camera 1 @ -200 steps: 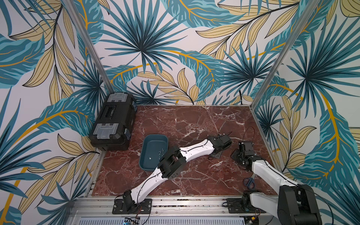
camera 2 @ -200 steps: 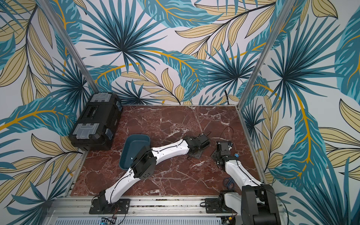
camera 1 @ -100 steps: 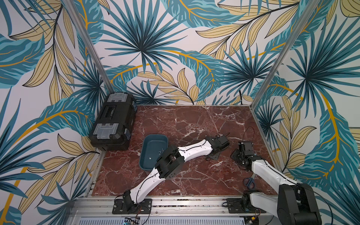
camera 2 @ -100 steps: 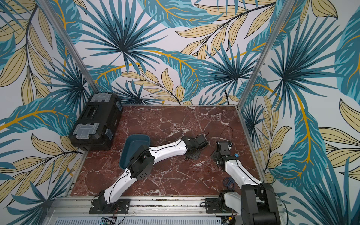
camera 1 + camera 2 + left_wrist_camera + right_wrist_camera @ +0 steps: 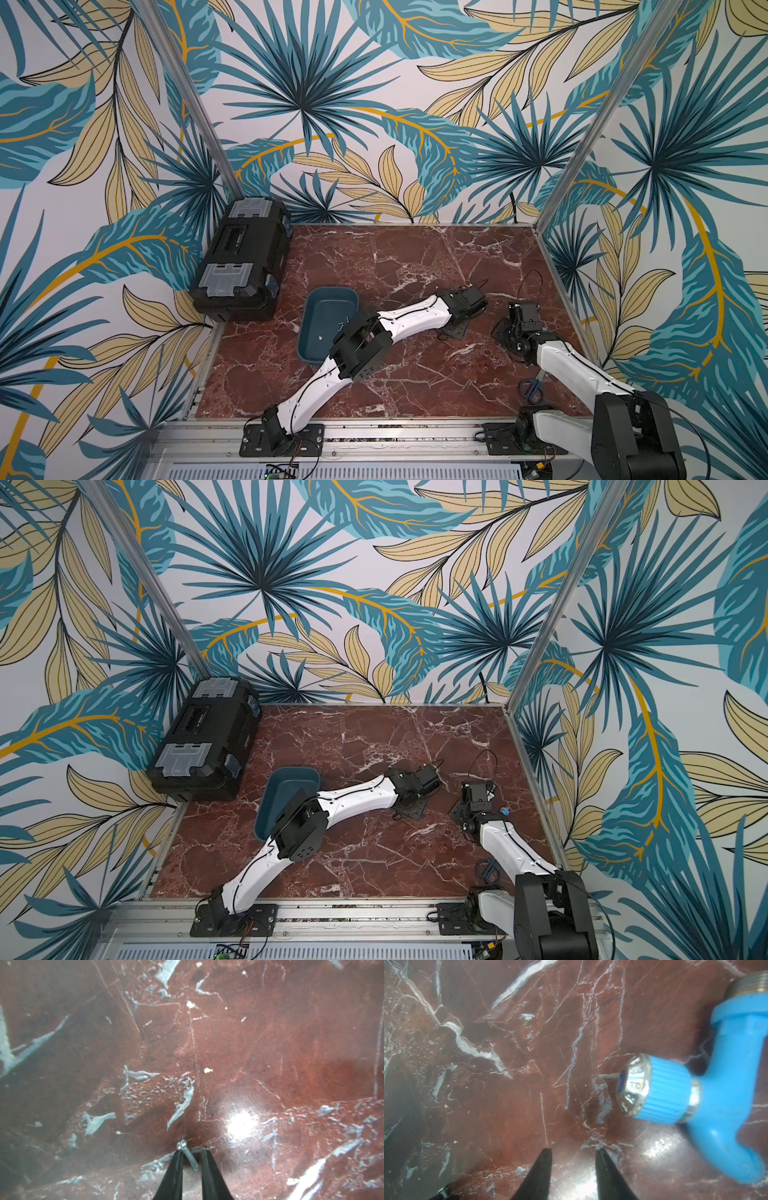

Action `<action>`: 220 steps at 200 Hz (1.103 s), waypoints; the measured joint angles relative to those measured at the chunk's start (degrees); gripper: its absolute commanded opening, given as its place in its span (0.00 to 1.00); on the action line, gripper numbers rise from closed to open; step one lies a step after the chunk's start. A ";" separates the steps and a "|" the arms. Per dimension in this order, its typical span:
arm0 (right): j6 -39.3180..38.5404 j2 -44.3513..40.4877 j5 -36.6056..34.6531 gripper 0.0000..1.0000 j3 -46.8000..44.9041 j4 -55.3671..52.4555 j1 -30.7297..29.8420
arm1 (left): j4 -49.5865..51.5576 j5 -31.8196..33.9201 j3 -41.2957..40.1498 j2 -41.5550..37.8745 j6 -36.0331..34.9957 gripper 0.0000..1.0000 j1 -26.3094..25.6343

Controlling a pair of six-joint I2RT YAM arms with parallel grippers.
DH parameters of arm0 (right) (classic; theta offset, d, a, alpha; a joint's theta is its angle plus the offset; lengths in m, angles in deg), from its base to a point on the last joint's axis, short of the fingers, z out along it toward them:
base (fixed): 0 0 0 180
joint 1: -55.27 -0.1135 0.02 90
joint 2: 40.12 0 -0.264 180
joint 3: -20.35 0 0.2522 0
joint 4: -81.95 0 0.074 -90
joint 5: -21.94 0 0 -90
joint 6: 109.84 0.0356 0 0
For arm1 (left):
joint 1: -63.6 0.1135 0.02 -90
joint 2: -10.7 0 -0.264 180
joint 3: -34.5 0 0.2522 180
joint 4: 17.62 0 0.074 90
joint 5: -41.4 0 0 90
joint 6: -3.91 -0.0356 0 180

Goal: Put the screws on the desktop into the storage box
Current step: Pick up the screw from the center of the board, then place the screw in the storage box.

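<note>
One screw [image 5: 188,1154] lies flat on the desktop [image 5: 270,1043], right btwn my left claw [image 5: 192,1150] tips. Long axis slants across the gap: head pokes out past the tips, shank end runs back twd my wrist. Tips a slit apart, one finger [image 5: 176,1167] touching the shank, sliver of gap at the other. Right claw [image 5: 573,1150] parted over bare marble nr a blue tap [image 5: 708,1088], holding nothing. Surface: glossy red-brown marble, white veins. Teal storage box [image 5: 328,303] sits well apart w/ a few screws [image 5: 343,323] inside; black toolbox [image 5: 241,266] near it; leaf-print walls [image 5: 374,104] all round.
</note>
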 measured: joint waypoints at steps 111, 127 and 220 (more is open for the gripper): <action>0.00 0.00 0.00 0.40 0.00 -0.02 0.00 | -1.03 1.46 -0.63 -0.11 -0.66 0.00 0.87; -0.02 0.00 0.00 0.40 0.00 -0.02 0.00 | -2.25 1.51 -2.08 -0.94 -0.76 0.00 0.87; -0.02 0.22 0.37 0.40 0.00 0.00 0.00 | -7.76 5.14 -28.11 -33.14 -1.33 0.00 3.72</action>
